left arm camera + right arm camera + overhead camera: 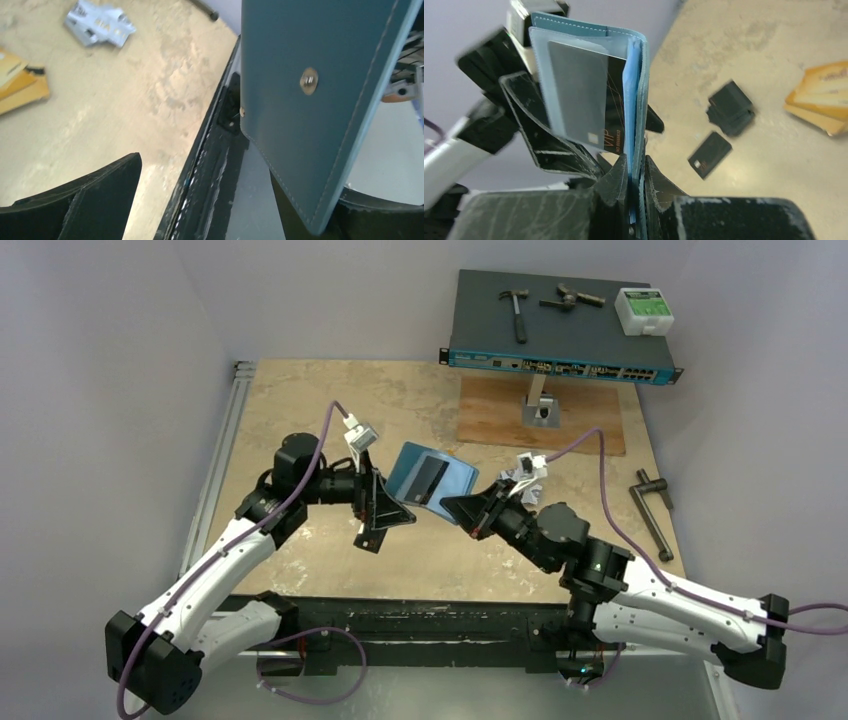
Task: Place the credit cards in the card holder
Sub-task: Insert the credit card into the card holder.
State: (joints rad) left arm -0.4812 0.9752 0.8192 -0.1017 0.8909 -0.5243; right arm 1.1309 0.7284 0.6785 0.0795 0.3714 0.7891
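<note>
Card holder (445, 475) hangs open above the desk (300, 400), its edge pinched by the right hand (636, 170); left hand (390, 512) reaches in, fingers spread.

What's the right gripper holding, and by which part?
The card holder, pinched along one edge by the right gripper; a black card sits inside.

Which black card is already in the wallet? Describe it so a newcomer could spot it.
Above the middle of the tan table, a teal wallet is held open in the air. Partly tucked into its clear pocket sits one black card. Unlike the black stack and the loose card lying on the table, it is off the surface and reads VIP.
</note>
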